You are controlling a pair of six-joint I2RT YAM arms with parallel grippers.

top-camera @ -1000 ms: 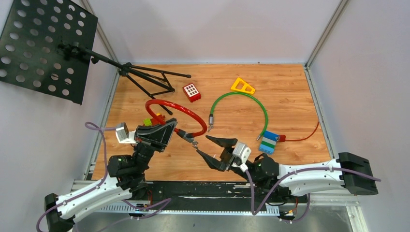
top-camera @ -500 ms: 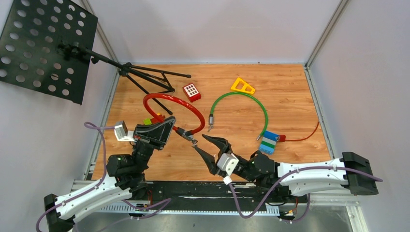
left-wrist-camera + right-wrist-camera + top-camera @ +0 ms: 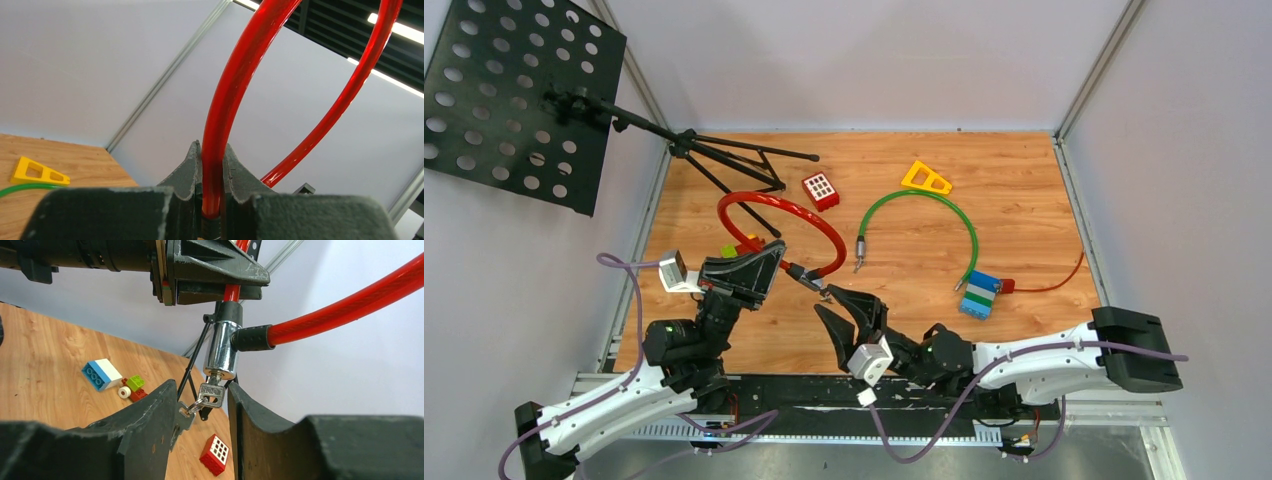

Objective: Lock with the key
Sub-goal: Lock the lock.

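Right gripper (image 3: pixel 201 390), jaws partly apart and gripping nothing, brackets the key (image 3: pixel 212 393) seated in the chrome lock barrel (image 3: pixel 221 352), apparently lined up to pinch and turn it. Left gripper (image 3: pixel 211 150) is clamped tight on the red cable (image 3: pixel 232 90), holding the lock clear of the table (image 3: pixel 1024 200) so the barrel's key end faces its partner and, by the look of it, cannot twist away when the key is turned.

I have the left arm (image 3: pixel 624 395) raised, left gripper (image 3: pixel 780 263) clamped tight, fingers aimed rightward. The right arm (image 3: pixel 1044 365) stretches low across to the left, right gripper (image 3: pixel 844 312) angled up, jaws standing partly apart
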